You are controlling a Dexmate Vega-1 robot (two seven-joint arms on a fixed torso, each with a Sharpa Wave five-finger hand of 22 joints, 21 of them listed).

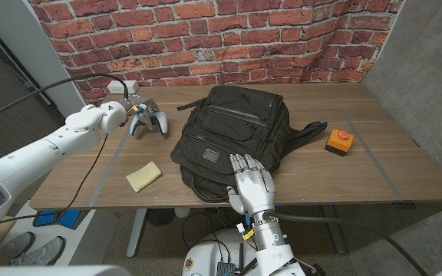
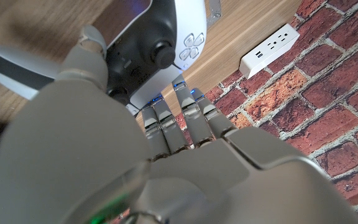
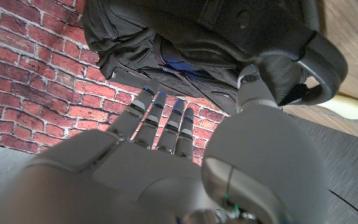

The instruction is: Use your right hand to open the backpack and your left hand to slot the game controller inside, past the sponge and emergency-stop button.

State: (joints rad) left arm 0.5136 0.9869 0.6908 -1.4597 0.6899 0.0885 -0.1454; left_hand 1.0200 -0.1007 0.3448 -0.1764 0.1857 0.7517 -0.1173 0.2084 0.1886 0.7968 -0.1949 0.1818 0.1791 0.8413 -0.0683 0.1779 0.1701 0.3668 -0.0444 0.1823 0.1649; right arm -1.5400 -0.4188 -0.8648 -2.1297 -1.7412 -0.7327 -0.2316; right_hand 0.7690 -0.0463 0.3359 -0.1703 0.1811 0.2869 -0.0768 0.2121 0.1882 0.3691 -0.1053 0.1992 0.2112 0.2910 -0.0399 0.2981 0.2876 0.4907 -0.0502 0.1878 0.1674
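Observation:
The black backpack point(image 1: 232, 130) lies in the middle of the table, and its zips look closed. My right hand point(image 1: 252, 184) hovers over its near edge with fingers spread and nothing in it; in the right wrist view the thumb point(image 3: 253, 87) is next to the backpack's point(image 3: 197, 43) padded strap loop. The white and black game controller point(image 1: 149, 121) is in my left hand at the back left of the table. My left hand point(image 1: 125, 113) grips it between thumb and fingers. In the left wrist view the thumb point(image 2: 92, 56) lies against the controller point(image 2: 160, 43), with the fingertips point(image 2: 185, 99) at its edge.
A yellow sponge point(image 1: 143, 175) lies near the front left of the table point(image 1: 390, 180). An orange emergency-stop button point(image 1: 340, 141) stands to the right of the backpack. A white power strip point(image 1: 121, 87) sits against the brick wall behind the controller.

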